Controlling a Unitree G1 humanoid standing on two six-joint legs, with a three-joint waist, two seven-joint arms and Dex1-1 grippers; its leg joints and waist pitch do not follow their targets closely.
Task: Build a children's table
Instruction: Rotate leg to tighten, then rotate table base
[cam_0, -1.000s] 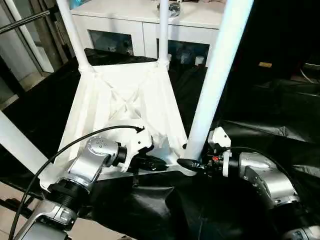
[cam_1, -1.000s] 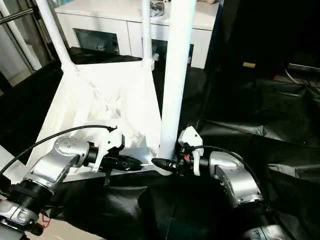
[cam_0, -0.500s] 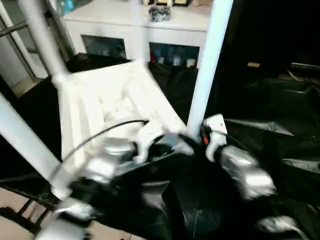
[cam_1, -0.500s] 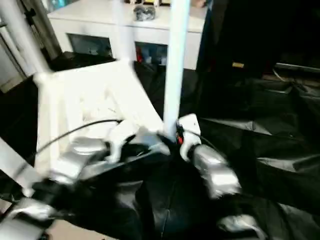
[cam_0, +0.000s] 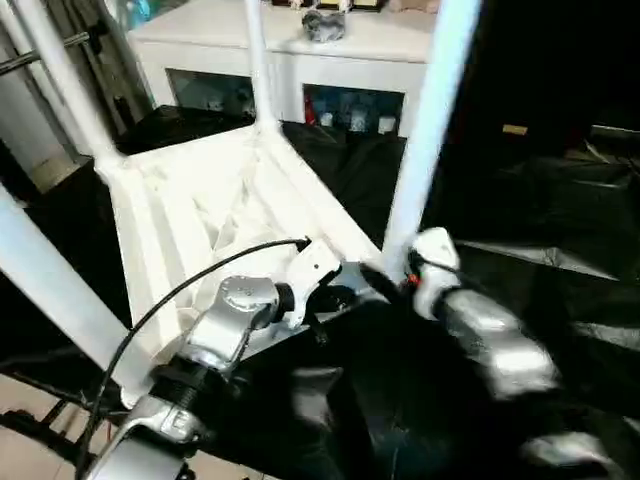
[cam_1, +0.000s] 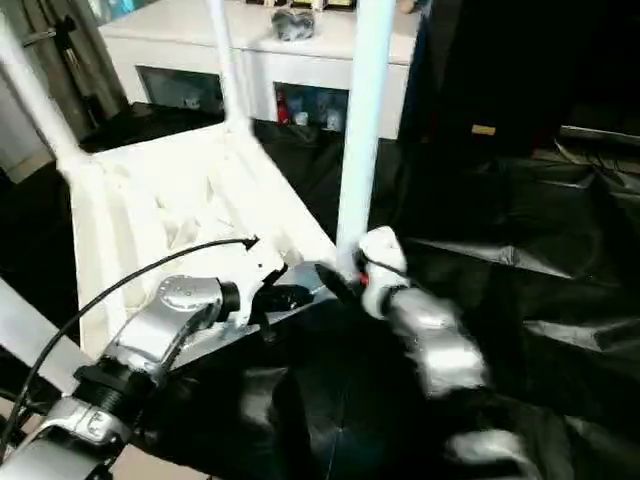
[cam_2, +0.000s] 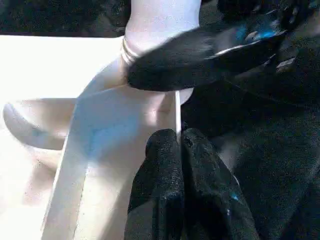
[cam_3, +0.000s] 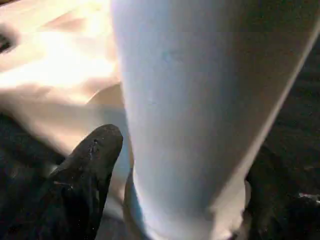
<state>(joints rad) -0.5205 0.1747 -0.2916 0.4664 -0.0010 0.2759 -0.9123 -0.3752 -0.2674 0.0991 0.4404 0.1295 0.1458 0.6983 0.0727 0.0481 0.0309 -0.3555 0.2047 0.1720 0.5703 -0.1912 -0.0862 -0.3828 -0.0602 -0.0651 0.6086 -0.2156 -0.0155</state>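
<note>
Four white legs stand up from the children's table (cam_0: 215, 215), which lies upside down on the black-draped counter (cam_0: 560, 200), ribbed underside facing up. Nearest the robot, one corner socket (cam_2: 150, 95) carries a leg (cam_0: 425, 140), and both grippers meet there. The left gripper (cam_2: 177, 145) has its two black fingers pressed together, pinching the thin edge of the top just beside that socket. The right gripper (cam_3: 95, 150) sits against the base of the same leg, with one finger (cam_3: 97, 147) touching the white tube; how wide this gripper stands cannot be told.

Risks from here are a matter of judgement. The pinch on the thin rim looks slim, so a pull could let the top slip free. Pushing the leg sideways could work it loose from the socket or tip the whole table across the slick cloth toward the white cabinet (cam_0: 300, 60) beyond it.
</note>
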